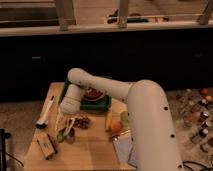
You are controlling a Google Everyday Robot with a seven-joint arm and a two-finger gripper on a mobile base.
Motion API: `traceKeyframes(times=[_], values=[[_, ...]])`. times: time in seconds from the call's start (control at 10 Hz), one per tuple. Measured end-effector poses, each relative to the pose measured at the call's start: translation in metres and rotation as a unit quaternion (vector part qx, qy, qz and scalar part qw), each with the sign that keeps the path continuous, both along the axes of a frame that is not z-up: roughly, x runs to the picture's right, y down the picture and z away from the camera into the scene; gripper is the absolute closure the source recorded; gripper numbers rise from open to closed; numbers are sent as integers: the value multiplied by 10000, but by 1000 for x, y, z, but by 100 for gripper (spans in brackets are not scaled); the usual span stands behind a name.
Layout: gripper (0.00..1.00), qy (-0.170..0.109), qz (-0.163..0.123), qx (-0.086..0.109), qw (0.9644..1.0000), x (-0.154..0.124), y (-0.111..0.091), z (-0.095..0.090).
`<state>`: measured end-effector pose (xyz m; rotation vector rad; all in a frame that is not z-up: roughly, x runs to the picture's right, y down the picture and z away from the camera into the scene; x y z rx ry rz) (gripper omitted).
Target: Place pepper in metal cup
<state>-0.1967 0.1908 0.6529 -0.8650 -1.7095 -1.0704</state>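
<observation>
My gripper (65, 122) hangs from the white arm over the left part of the wooden table (95, 155). The small dark green pepper (61, 135) shows directly under the gripper tip; I cannot tell whether it is held or lying on the table. The small grey metal cup (70, 134) stands right beside the pepper, on its right, touching or nearly so.
A green tray (102, 105) with a dark bowl (92, 94) sits behind the gripper. A yellow banana (108, 120), an orange fruit (116, 128) and a light-green cup (125, 117) lie to the right. A white utensil (45, 112), a brown box (46, 145) and a brown cluster (82, 121) are nearby.
</observation>
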Motion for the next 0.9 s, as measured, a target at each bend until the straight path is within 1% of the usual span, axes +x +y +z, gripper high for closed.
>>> traceKeyframes(times=[0.1, 0.3, 0.4, 0.6, 0.7, 0.9], values=[[79, 45, 19, -31, 10000, 3, -1, 4], [57, 102, 37, -96, 9999, 6, -2, 10], [49, 113, 35, -113, 9999, 6, -2, 12], [29, 136, 52, -145, 9998, 8, -2, 15], [22, 140, 70, -156, 9998, 8, -2, 16], [20, 112, 87, -175, 9997, 8, -1, 17]])
